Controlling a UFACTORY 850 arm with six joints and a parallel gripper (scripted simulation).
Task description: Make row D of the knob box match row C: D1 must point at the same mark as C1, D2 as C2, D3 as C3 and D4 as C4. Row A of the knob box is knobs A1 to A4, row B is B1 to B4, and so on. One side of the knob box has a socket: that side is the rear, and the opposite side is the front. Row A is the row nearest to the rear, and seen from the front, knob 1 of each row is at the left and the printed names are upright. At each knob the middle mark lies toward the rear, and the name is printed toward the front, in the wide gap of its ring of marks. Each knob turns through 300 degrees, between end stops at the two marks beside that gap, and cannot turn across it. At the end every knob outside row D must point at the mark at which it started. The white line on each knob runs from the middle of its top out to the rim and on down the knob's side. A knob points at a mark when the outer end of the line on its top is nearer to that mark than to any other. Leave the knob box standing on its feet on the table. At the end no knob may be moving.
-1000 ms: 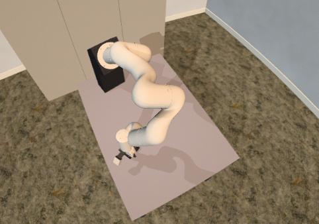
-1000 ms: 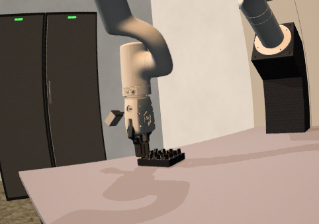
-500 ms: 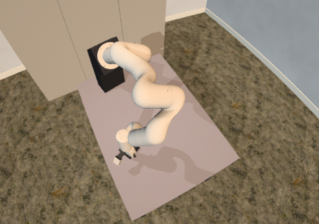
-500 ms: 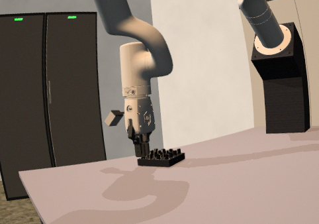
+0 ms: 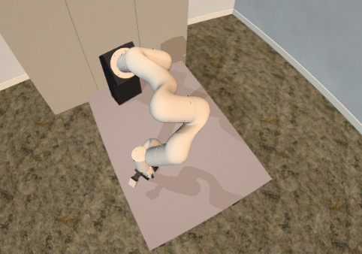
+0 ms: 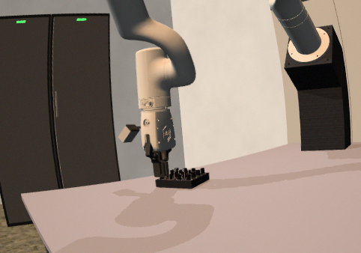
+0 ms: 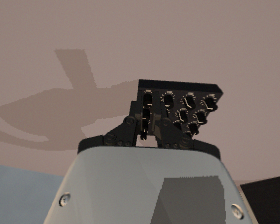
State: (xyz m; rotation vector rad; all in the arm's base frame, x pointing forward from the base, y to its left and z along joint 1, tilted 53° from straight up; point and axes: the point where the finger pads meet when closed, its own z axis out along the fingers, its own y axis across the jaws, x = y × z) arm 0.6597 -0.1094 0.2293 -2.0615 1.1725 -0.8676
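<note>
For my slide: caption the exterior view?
Arm lowers its hand onto a corner knob of the box.

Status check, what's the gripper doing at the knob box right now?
Gripper down at knob box corner, jaws closing around a knob. Box flat on table. Nothing obstructing.
</note>
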